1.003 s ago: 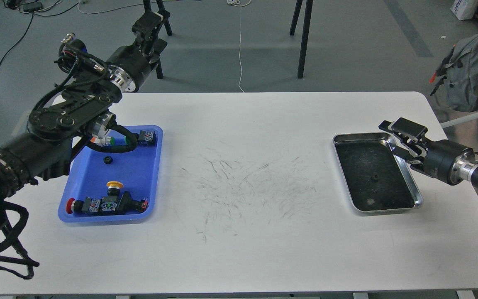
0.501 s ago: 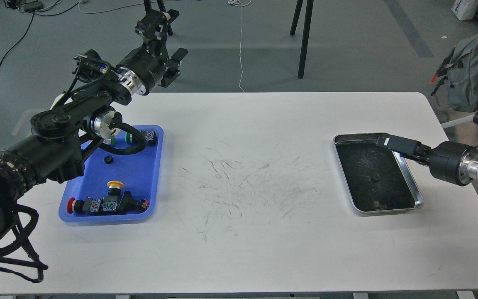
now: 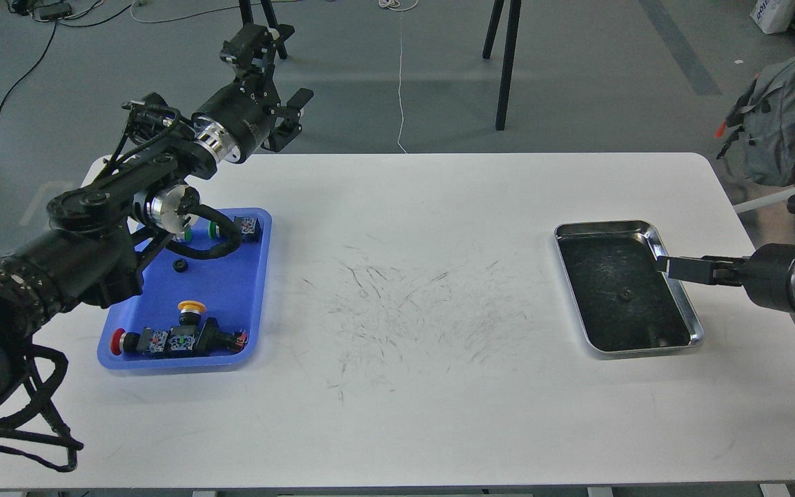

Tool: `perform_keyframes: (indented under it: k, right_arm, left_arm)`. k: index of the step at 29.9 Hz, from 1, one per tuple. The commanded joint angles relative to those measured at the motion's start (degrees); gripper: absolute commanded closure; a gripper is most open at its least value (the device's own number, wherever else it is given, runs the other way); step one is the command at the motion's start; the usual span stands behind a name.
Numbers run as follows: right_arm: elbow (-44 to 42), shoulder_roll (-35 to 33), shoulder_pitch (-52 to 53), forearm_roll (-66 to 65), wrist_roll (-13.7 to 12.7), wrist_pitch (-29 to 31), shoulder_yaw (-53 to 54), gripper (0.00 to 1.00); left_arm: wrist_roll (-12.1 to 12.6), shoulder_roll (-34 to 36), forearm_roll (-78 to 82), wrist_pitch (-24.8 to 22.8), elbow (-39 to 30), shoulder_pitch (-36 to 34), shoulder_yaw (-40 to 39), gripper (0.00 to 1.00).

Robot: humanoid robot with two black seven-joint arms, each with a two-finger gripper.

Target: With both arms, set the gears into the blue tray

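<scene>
One gear (image 3: 624,296) is shown lying flat on the dark floor of the silver tray (image 3: 678,293) at the right of the table (image 3: 404,414), a little right of that tray's middle; a second gear (image 3: 179,265) is already seen on the floor of the blue tray (image 3: 256,290) at the left, among the push-button switches (image 3: 177,340). The right gripper (image 3: 677,268) is held low over the right rim of the silver tray, pointing leftward, and the remaining gear is placed just left of and slightly nearer than its tip. This gripper is seen edge-on as a single thin dark bar, so its fingers cannot be told apart and its state cannot be determined; nothing is seen held in it. The left gripper (image 3: 277,76) is raised beyond the far left edge of the table with its fingers spread and empty, well apart from both gears. The right arm is therefore judged the nearer one for the next pick. A round gear offers no long axis, so only a short leftward reach and descent appears to be needed.
</scene>
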Motion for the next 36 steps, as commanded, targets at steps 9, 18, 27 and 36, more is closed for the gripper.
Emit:
perform_keyframes:
  k: [9, 18, 27, 36]
  right_arm:
    - [-6.45, 6.94, 0.51, -10.90, 0.28, 0.30, -3.99, 0.04]
    - [-11.46, 14.59, 2.96, -12.31, 0.36, 0.21, -8.65, 0.04]
    - [-13.66, 17.67, 4.20, -12.49, 0.80, 0.12, -11.29, 0.10]
    - [-13.84, 18.64, 4.20, -12.58, 1.33, 0.12, -12.96, 0.20]
  left_arm:
    - [-2.15, 0.34, 0.01, 0.05, -0.09, 0.11, -0.03, 0.01]
    - [-3.56, 0.78, 0.01, 0.05, -0.09, 0.11, -0.12, 0.01]
    - [-3.91, 1.05, 0.01, 0.05, -0.09, 0.55, -0.21, 0.01]
    - [-4.40, 1.14, 0.01, 0.05, -0.09, 0.64, -0.21, 0.01]
